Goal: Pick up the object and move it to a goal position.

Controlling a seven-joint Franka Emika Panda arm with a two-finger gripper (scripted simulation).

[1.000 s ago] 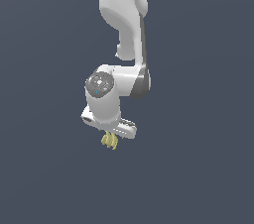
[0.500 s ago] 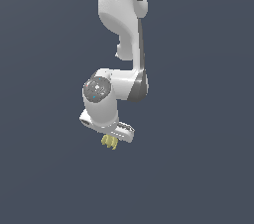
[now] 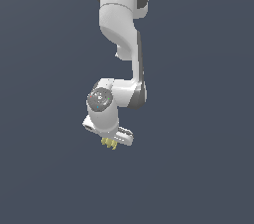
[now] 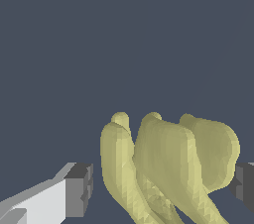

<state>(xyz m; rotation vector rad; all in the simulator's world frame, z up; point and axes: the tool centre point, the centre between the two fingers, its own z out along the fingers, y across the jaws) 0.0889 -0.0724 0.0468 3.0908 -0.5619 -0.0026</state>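
The object (image 3: 109, 143) is a tiny pale-yellow bunch of curved, banana-like lobes, just under the white hand of the arm. Only its lower tips show below the hand in the exterior view. In the wrist view the object (image 4: 168, 168) fills the space between the two fingers. My gripper (image 3: 112, 141) is open and straddles the bunch (image 4: 161, 188). One grey pad (image 4: 79, 191) stands apart from the lobes with a visible gap. The other pad (image 4: 244, 184) is right against the bunch's side or almost so.
The white arm (image 3: 121, 29) reaches down from the top of the exterior view, with its wrist joint (image 3: 100, 100) directly over the hand. Everything around it is a plain dark blue-grey surface with no other objects or edges.
The wrist and hand have come down over the object, which has stayed in place. Less of the yellow bunch shows below the hand now.
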